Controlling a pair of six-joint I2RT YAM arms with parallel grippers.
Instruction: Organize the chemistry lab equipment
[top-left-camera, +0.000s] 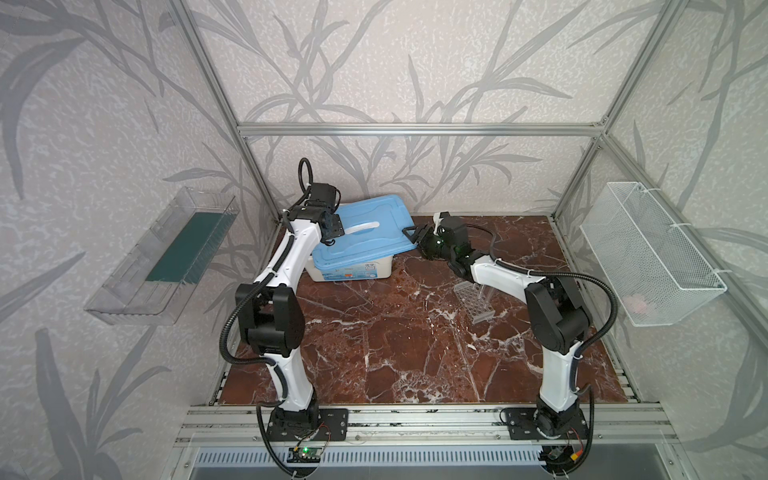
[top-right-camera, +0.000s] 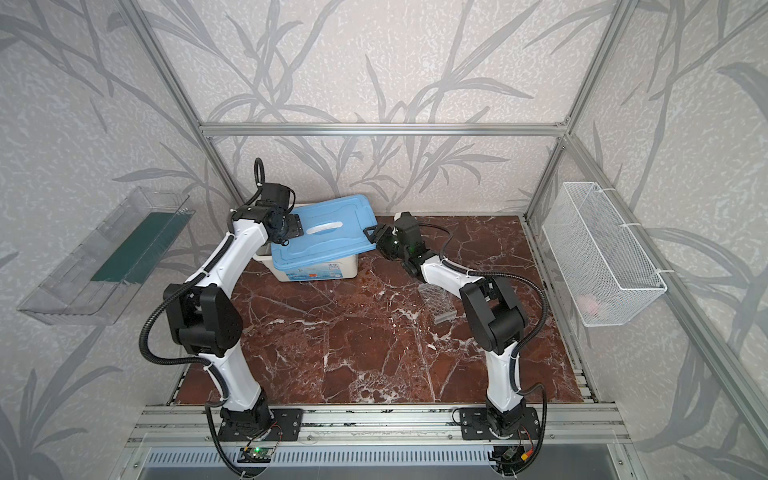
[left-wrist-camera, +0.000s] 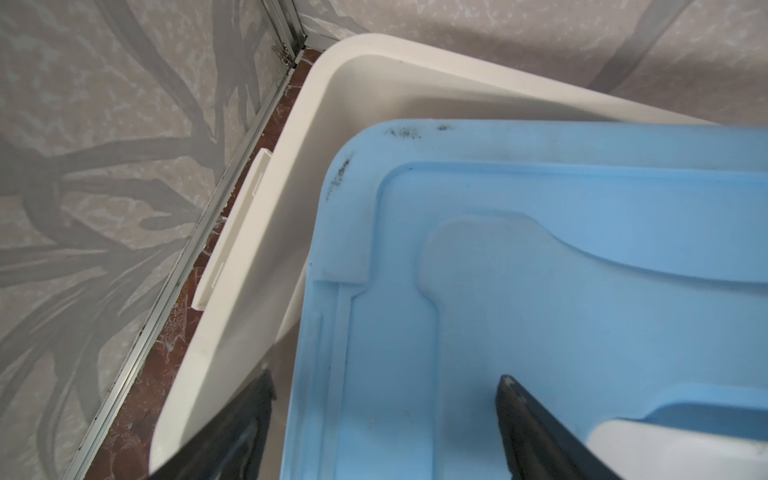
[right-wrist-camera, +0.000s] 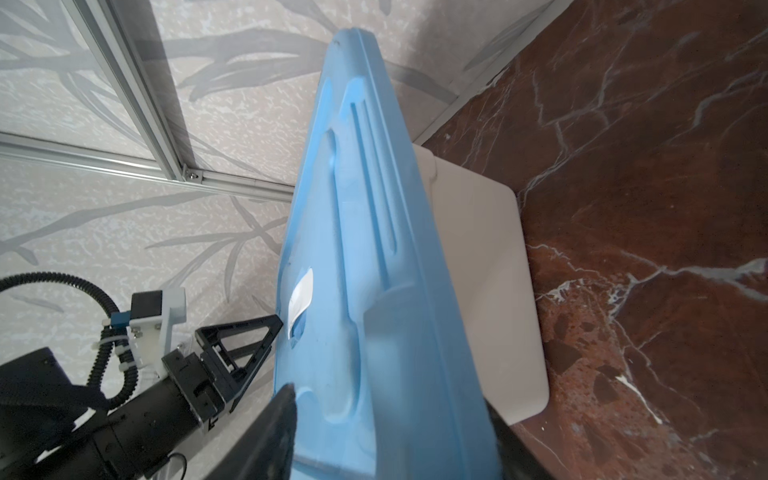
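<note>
Above red marble by papered walls, left fingers apart over blue lid; right fingers' grip unclear.

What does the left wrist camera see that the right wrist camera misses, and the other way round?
Only the left wrist view looks down into the white tub, showing its inner wall and side handle. Only the right wrist view shows the left tool from outside, beside the blue lid, and a wide stretch of marble table. Both show that lid sitting askew on the tub.
</note>
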